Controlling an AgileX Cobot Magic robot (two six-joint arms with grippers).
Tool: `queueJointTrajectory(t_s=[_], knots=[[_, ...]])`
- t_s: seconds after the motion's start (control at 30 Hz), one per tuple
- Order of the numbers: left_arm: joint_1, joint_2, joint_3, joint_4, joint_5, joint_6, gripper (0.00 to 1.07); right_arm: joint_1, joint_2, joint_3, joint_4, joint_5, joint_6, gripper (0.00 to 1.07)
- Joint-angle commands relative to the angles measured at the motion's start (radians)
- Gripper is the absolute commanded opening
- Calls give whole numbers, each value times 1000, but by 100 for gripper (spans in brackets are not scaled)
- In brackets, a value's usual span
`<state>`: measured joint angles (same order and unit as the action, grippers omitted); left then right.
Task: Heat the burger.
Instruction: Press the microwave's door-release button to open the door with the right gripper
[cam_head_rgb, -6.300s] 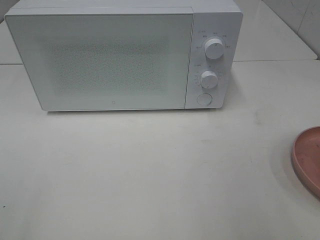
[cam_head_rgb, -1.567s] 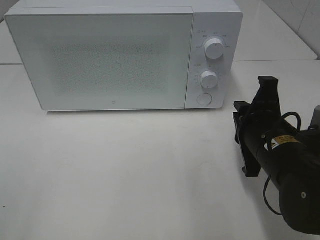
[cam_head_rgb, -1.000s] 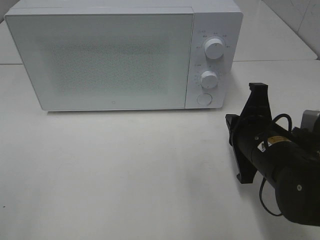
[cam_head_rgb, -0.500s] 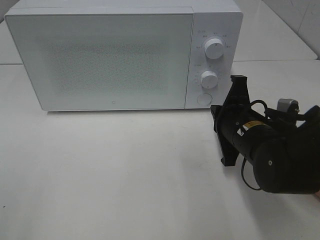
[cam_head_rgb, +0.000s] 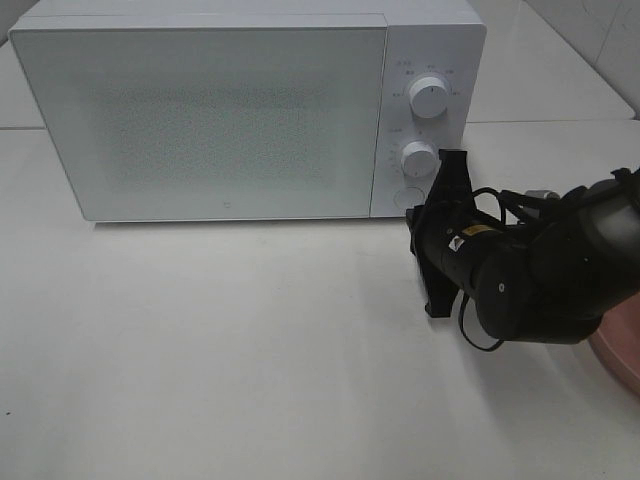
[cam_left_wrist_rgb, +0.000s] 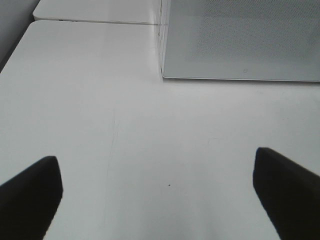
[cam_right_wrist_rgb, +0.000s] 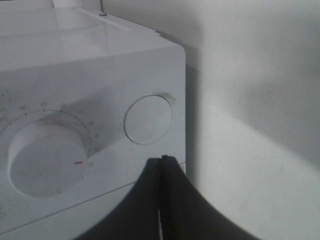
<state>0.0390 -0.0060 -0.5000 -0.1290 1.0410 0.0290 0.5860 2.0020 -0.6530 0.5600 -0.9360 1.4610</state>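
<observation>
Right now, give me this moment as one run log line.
right pincer: shut, near round button | left pincer: open, empty | microwave door: closed | burger: not visible

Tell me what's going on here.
The right gripper, shut, points at the round button low on the control panel of the microwave, probably to pop the door, which is closed. Whether it touches the button is unclear. The left gripper hangs open over the table near the other end of the microwave. A pink plate peeks out behind the right arm. The burger is not in view.
</observation>
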Motion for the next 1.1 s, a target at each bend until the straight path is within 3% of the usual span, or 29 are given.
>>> queueJointTrajectory(t_s=[0.03, 1.1], knots=[[-3, -25, 4, 2, -8, -4, 98, -30, 2, -31, -33, 8, -18, 0], [-3, -25, 4, 2, -8, -4, 98, -97, 118, -199, -48, 68, -65, 0]])
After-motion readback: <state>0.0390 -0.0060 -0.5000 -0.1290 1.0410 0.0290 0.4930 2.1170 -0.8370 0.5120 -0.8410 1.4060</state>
